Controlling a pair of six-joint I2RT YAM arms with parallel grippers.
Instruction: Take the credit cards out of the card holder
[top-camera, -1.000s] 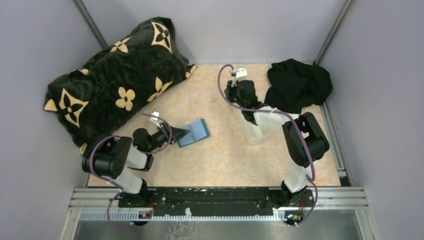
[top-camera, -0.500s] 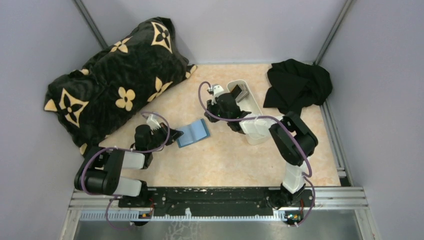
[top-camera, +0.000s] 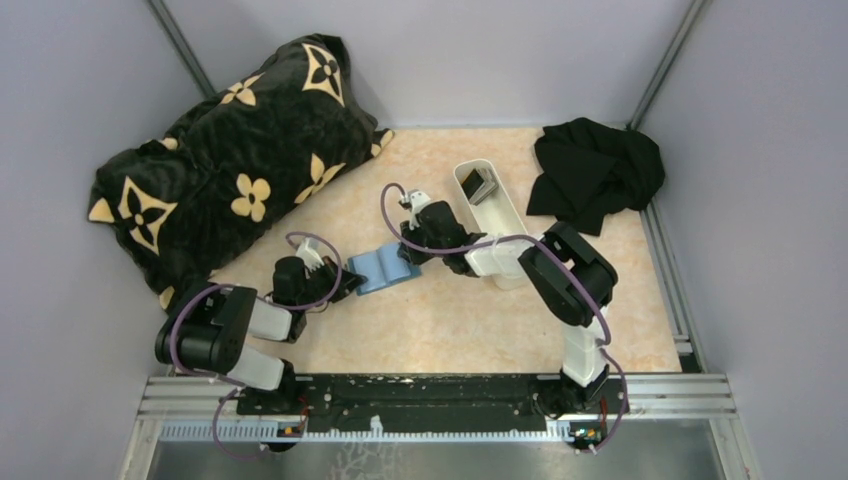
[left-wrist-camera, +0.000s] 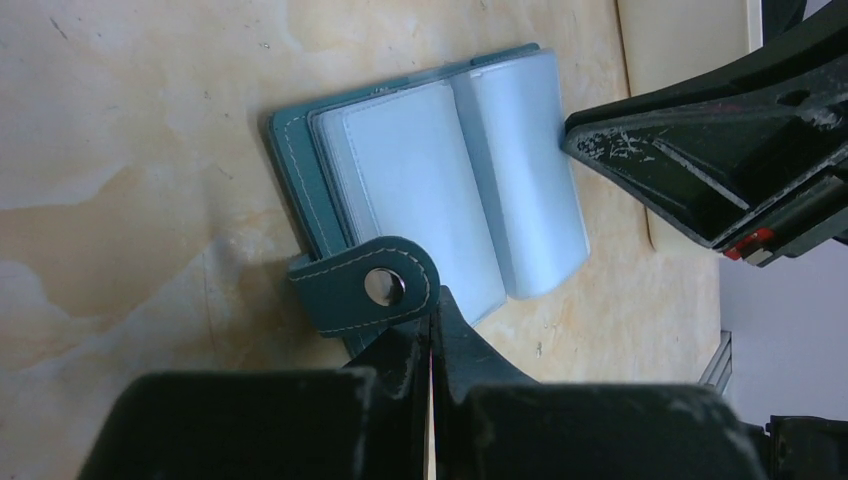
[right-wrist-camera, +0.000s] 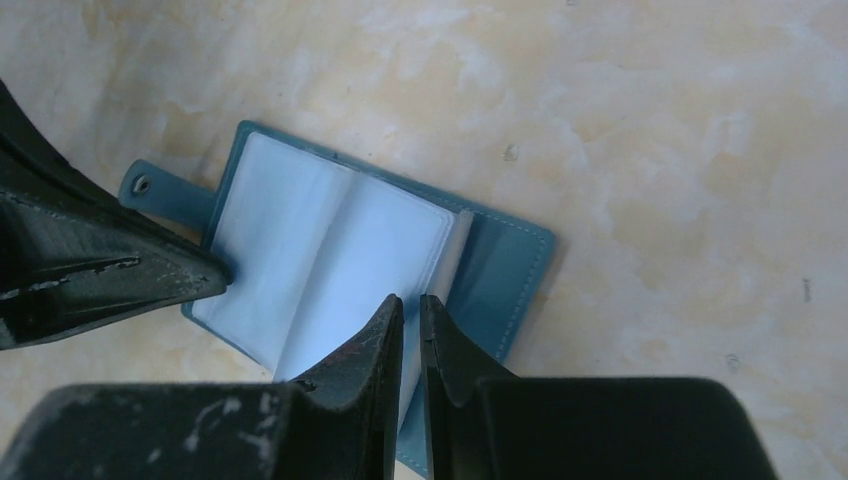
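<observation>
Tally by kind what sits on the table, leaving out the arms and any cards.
Card holder: 1
White tray: 1
Patterned cushion: 1
Black cloth: 1
Total: 4

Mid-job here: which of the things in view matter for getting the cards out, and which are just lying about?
For the job: card holder, lying open; credit cards in the white tray; left gripper and right gripper, both at the holder.
Lying about: black-and-gold cushion; black cloth.
</observation>
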